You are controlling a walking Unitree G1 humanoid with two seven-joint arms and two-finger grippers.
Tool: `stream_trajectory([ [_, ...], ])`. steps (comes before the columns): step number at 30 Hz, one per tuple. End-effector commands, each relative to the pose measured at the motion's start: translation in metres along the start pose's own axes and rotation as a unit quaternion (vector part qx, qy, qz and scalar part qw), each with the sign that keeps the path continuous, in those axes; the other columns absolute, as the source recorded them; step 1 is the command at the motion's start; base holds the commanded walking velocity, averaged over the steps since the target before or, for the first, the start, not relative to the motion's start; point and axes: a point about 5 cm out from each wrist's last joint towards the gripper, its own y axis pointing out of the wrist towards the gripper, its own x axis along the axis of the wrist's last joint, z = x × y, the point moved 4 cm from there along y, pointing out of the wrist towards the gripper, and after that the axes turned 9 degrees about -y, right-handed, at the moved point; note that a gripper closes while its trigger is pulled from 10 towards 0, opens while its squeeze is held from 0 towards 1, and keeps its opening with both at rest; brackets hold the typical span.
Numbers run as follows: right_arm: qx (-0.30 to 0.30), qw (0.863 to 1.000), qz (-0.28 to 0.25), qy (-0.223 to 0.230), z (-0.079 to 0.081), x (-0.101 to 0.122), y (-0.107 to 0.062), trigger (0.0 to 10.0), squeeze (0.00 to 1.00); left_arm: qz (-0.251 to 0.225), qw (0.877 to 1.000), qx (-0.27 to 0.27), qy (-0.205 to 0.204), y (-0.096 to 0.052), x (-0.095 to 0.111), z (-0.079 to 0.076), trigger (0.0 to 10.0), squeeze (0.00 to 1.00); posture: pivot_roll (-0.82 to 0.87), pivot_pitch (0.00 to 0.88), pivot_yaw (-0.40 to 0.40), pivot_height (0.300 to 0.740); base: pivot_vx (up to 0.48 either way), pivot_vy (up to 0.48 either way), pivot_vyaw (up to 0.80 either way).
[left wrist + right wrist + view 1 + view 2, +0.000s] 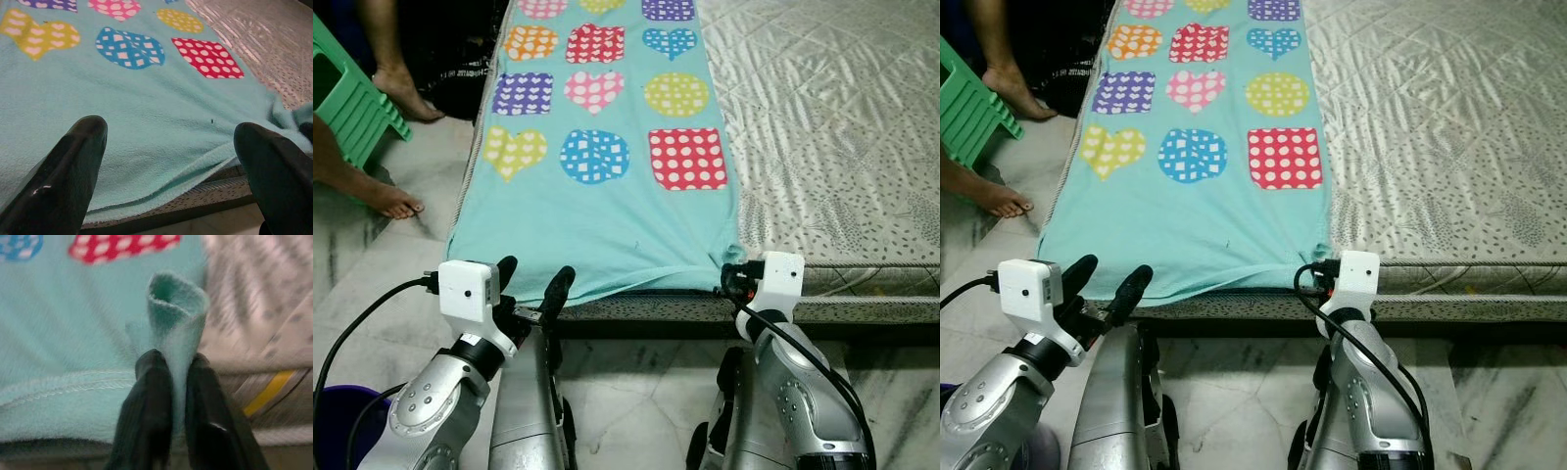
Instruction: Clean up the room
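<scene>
Your right gripper [172,382] has its jaws pressed together on the near right corner of the teal blanket [597,211], and the pinched fleece stands up in a small rolled fold between the two black fingers [146,416]. In the head views that gripper sits right at the front edge of the bed, where the blanket's corner meets the mattress [832,127].

Your left gripper [530,284] has its jaws spread wide, both fingers above the blanket near its hem. You can see the fingertips at the hem's left part, but they do not touch the cloth.

The blanket lies spread flat along the left side of the bed, its near edge hanging slightly over the mattress front. It carries rows of dotted patches: a yellow heart [514,150], a blue circle [594,157] and a red square [687,158] nearest you, with more hearts, circles and squares beyond. The grey quilted mattress lies bare to the right of the blanket.

To your left, on the marble floor [421,166], a person's bare feet [393,201] rest beside a green plastic stool [352,98]. A purple bucket [342,426] sits low by your left arm.
</scene>
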Motion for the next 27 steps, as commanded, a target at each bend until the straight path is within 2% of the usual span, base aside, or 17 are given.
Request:
stream_trajectory([
  [1, -0.033, 0.999, 0.001, -0.004, -0.013, 0.0, 0.0, 10.0, 1.0, 0.008, 1.0, 0.016, -0.003, -0.001, -0.004, 0.006, 10.0, 0.0, 0.1, 0.212, 0.014, 0.516, 0.0, 0.0, 0.0],
  [5, -0.091, 0.994, -0.012, -0.06, -0.036, 0.012, 0.003, 10.0, 1.0, 0.0, 1.0, 0.031, -0.003, 0.0, -0.001, 0.012, 10.0, 0.0, 0.09, 0.2, 0.007, 0.516, 0.0, 0.0, 0.0],
  [6, -0.091, 0.994, -0.012, -0.06, -0.036, 0.012, 0.003, 10.0, 1.0, 0.0, 1.0, 0.031, -0.003, 0.0, -0.001, 0.012, 10.0, 0.0, 0.09, 0.2, 0.007, 0.516, 0.0, 0.0, 0.0],
  [9, -0.131, 0.983, -0.008, -0.13, -0.054, 0.014, 0.002, 10.0, 1.0, -0.005, 0.999, 0.038, 0.001, 0.001, -0.001, 0.014, 10.0, 0.0, 0.09, 0.195, 0.001, 0.516, 0.0, 0.0, 0.0],
  [11, -0.135, 0.979, -0.028, -0.15, -0.056, 0.025, 0.003, 10.0, 1.0, -0.009, 0.999, 0.042, 0.001, 0.002, 0.0, 0.015, 10.0, 0.0, 0.09, 0.19, -0.002, 0.516, 0.0, 0.0, 0.0],
  [12, -0.119, 0.982, -0.054, -0.138, -0.049, 0.037, 0.004, 10.0, 1.0, -0.011, 0.999, 0.044, 0.001, 0.002, 0.001, 0.016, 10.0, 0.0, 0.09, 0.185, -0.002, 0.516, 0.0, 0.0, 0.0],
  [15, -0.066, 0.988, -0.093, -0.107, -0.028, 0.054, 0.004, 10.0, 1.0, -0.015, 0.999, 0.047, 0.002, 0.001, 0.002, 0.017, 10.0, 0.0, 0.08, 0.18, -0.005, 0.516, 0.0, 0.0, 0.0],
  [18, -0.035, 0.988, -0.105, -0.104, -0.018, 0.054, 0.0, 10.0, 1.0, -0.016, 0.999, 0.047, 0.002, 0.002, 0.002, 0.018, 10.0, 0.0, 0.08, 0.174, -0.005, 0.516, 0.0, 0.0, 0.0],
  [19, -0.002, 0.991, -0.107, -0.084, -0.012, 0.05, -0.004, 10.0, 1.0, -0.02, 0.999, 0.049, 0.002, 0.002, 0.003, 0.018, 10.0, 0.0, 0.08, 0.172, -0.004, 0.516, 0.0, 0.0, 0.0],
  [22, 0.034, 0.992, -0.109, -0.05, -0.004, 0.047, -0.009, 10.0, 1.0, -0.023, 0.999, 0.049, 0.002, 0.003, 0.004, 0.018, 10.0, 0.0, 0.07, 0.171, -0.004, 0.516, 0.0, 0.0, 0.0],
  [23, 0.076, 0.99, -0.11, -0.043, 0.003, 0.045, -0.014, 10.0, 1.0, -0.025, 0.999, 0.046, 0.0, 0.003, 0.005, 0.017, 10.0, 0.0, 0.07, 0.171, -0.002, 0.516, 0.0, 0.0, 0.0],
  [25, 0.118, 0.987, -0.101, -0.03, 0.011, 0.04, -0.018, 10.0, 1.0, -0.025, 0.999, 0.045, -0.002, 0.003, 0.004, 0.017, 10.0, 0.0, 0.06, 0.171, 0.0, 0.516, 0.0, 0.0, 0.0],
  [27, 0.138, 0.986, -0.087, -0.025, 0.013, 0.034, -0.02, 10.0, 1.0, -0.023, 0.999, 0.043, -0.003, 0.004, 0.003, 0.016, 10.0, 0.0, 0.05, 0.171, 0.004, 0.516, 0.0, 0.0, 0.0],
])
